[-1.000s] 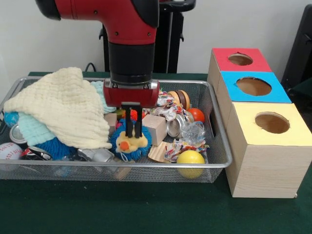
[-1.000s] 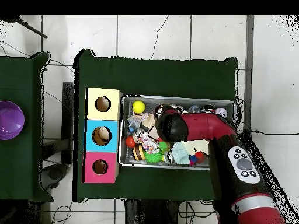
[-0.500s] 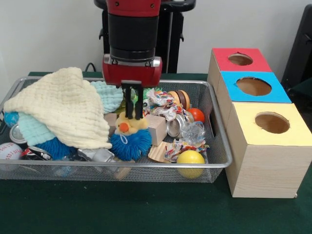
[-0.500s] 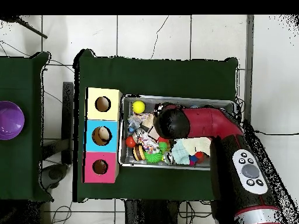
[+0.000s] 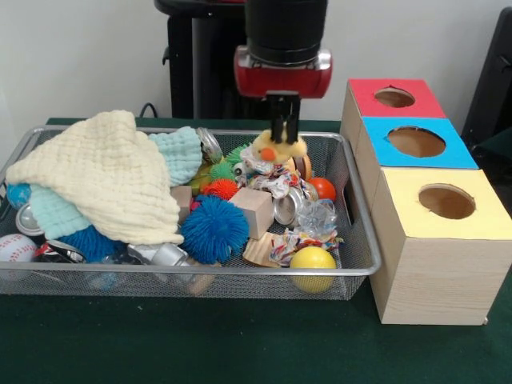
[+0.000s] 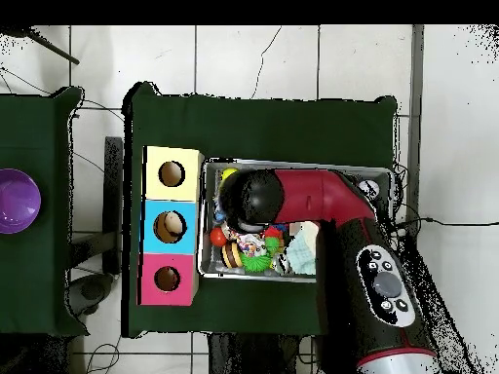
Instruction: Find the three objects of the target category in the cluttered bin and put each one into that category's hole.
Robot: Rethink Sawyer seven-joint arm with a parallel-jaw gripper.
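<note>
My gripper point(image 5: 283, 133) hangs over the right part of the wire bin point(image 5: 200, 272), shut on a small yellow plush duck point(image 5: 280, 148) with an orange beak. The duck is lifted clear of the clutter, above the rope toy point(image 5: 276, 182). To the right stand three boxes with holes in their tops: red point(image 5: 394, 98), blue point(image 5: 416, 142) and yellow point(image 5: 446, 202). In the overhead view the arm point(image 6: 322, 200) covers the gripper and the duck, close to the yellow box point(image 6: 172, 173) and blue box point(image 6: 170, 226).
The bin holds a cream cloth point(image 5: 104, 172), a blue spiky ball point(image 5: 214, 230), a wooden block point(image 5: 256, 210), a yellow ball point(image 5: 313, 260), an orange ball point(image 5: 323, 188) and a baseball point(image 5: 16, 248). A purple bowl point(image 6: 15, 200) sits on a separate table.
The gripper has risen out of the bin with the duck and moved right in the front view, toward the boxes. The blue spiky ball stays behind in the bin.
</note>
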